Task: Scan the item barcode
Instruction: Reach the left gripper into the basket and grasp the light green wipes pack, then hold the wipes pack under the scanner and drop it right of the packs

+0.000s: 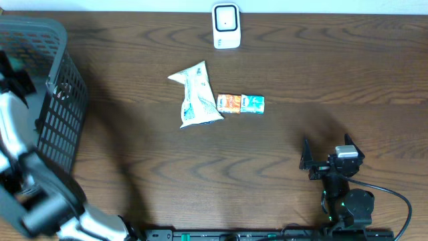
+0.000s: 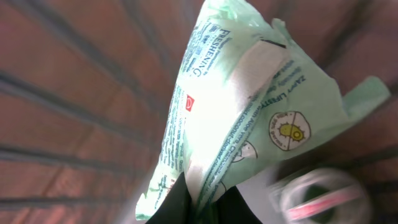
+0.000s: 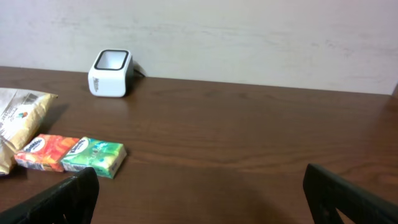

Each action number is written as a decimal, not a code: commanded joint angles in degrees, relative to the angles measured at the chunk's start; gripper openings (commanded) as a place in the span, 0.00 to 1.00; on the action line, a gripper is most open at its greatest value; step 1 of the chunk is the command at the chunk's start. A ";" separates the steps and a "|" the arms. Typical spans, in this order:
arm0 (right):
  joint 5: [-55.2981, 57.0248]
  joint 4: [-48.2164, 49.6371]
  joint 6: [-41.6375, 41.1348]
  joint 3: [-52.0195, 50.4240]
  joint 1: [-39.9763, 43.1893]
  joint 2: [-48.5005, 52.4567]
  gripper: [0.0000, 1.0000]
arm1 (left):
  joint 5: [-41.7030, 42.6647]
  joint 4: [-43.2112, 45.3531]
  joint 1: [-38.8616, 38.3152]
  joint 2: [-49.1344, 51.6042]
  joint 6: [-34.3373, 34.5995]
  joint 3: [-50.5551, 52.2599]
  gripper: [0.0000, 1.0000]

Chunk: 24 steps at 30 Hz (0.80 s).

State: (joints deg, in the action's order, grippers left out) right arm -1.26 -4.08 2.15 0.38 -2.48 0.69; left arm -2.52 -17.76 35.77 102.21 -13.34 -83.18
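Over the grey basket (image 1: 61,100) at the table's left end, the left gripper (image 2: 200,204) pinched a green wipes packet (image 2: 249,106) by its lower edge. Over at the near right, the right gripper (image 1: 328,155) stood spread wide, well apart from the white scanner (image 1: 226,25).

The green packet (image 2: 249,118) pinched in the left gripper (image 2: 199,202) runs beyond the jaws and past the top edge of the wrist view, and some of its small print is clear enough to read. Just right of those jaws lies a blurred round white-and-red thing (image 2: 317,196) that cannot be identified. Overhead, the left arm (image 1: 40,194) is cut by the edge. Only the finger ends of the right gripper (image 3: 200,186) show, and a pale pouch (image 3: 15,118) far left of its jaws is cropped.
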 commanded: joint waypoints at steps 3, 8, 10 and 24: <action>0.26 -0.24 0.50 -0.07 0.17 -0.31 0.99 | 9.66 2.08 -0.24 -18.14 16.02 -1.40 0.07; 0.26 -0.24 0.50 -0.07 0.17 -0.31 0.99 | 18.86 2.51 -2.12 -30.16 40.44 -1.40 0.08; 0.26 -0.24 0.50 -0.07 0.17 -0.31 0.99 | 21.57 2.69 -5.44 -32.09 44.09 -1.40 0.07; 0.26 -0.24 0.48 -0.07 0.17 -0.31 0.99 | 18.08 5.79 -54.31 -14.03 45.22 -1.38 0.07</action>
State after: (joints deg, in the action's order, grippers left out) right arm -1.26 -4.05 2.15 0.38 -2.48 0.69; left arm 17.23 -15.42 -11.29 81.95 31.16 -84.36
